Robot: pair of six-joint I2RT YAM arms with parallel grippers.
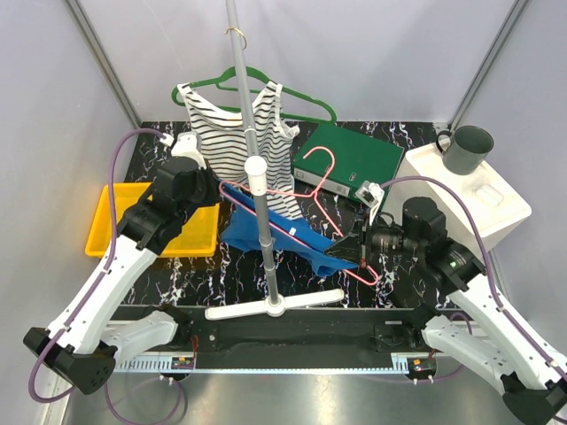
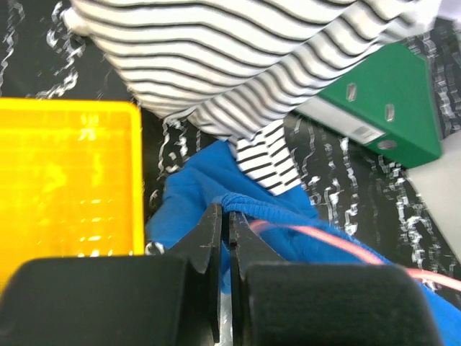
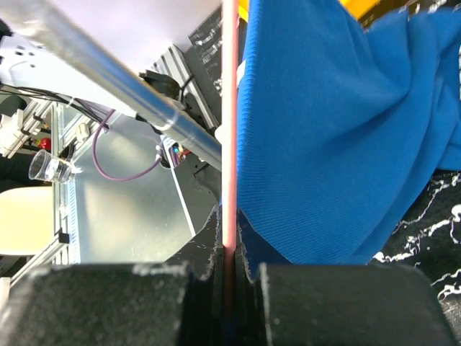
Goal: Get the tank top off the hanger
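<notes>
The blue top (image 1: 266, 232) hangs draped above the table between the two grippers, threaded on the pink hanger (image 3: 230, 144). The left gripper (image 2: 225, 216) has its jaws pinched together on a rolled edge of the top, with most of the cloth spreading ahead of the tips and to their right. The hanger wire leaves from just right of those tips and runs off further right. The right gripper (image 3: 229, 245) has its jaws clamped on that same wire. From there the wire goes straight ahead from the tips, and the top hangs against it on their right side. The hanger's long axis thus runs roughly from one pair of jaws to the other, and the cloth sits along it, nearer the left arm. My reading is that the coming move depends on this line: the right arm anchors the wire while the left draws the cloth along it and off the near end. A sideways pull would likely snag the strap. The striped top (image 1: 232, 133) hanging beyond the left jaws is not involved.
</notes>
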